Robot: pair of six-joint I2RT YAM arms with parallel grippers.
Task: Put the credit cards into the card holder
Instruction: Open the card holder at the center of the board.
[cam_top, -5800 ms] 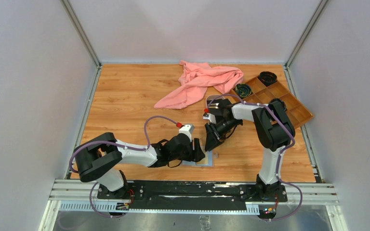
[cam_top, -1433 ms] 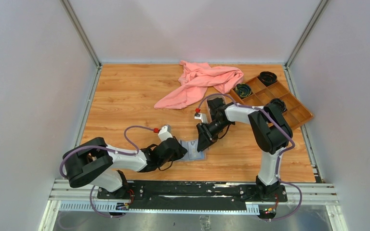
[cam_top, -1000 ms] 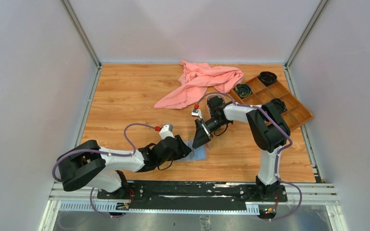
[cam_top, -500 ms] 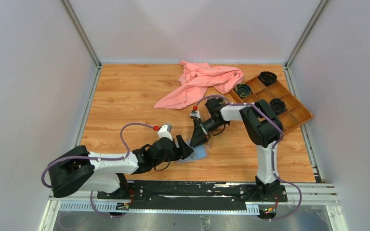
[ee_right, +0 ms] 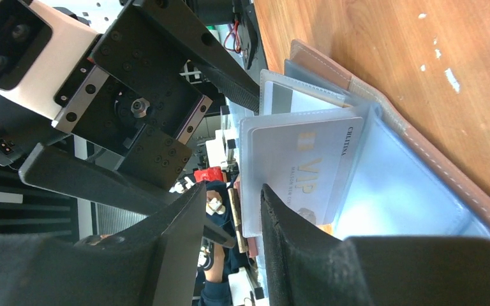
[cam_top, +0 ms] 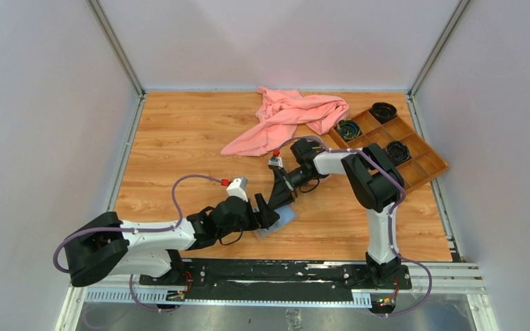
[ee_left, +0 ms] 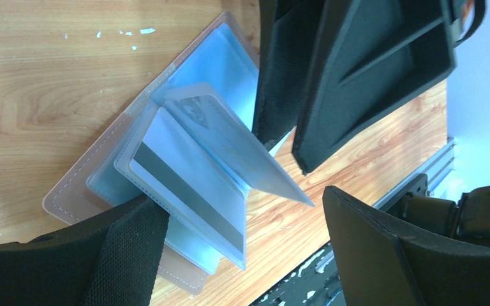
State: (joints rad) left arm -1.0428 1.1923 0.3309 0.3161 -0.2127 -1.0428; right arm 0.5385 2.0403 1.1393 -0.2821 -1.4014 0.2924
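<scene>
Left gripper (cam_top: pixel 268 209): jaws released wide, over the holder.
Card holder (ee_left: pixel 76 188): lies open on the table (cam_top: pixel 179 138), near its front edge.
Right gripper (cam_top: pixel 279 201): jaws part-way apart, tips at a pale credit card (ee_right: pixel 300 172) in a sleeve; grip unclear.
Pink cloth (cam_top: pixel 283 117): far back.

Room around the card holder (cam_top: pixel 287 219) is tight. The left gripper (cam_top: pixel 269 212) reaches in from its left with fingers spread wide. The right gripper (cam_top: pixel 280 200) comes down on its raised sleeves from the far side, close to the left fingers. Bare bench (cam_top: pixel 179 152) lies free to its right and far left. Well behind it, a pink cloth (cam_top: pixel 286 117) and a brown tray (cam_top: pixel 421 155) take up space.
</scene>
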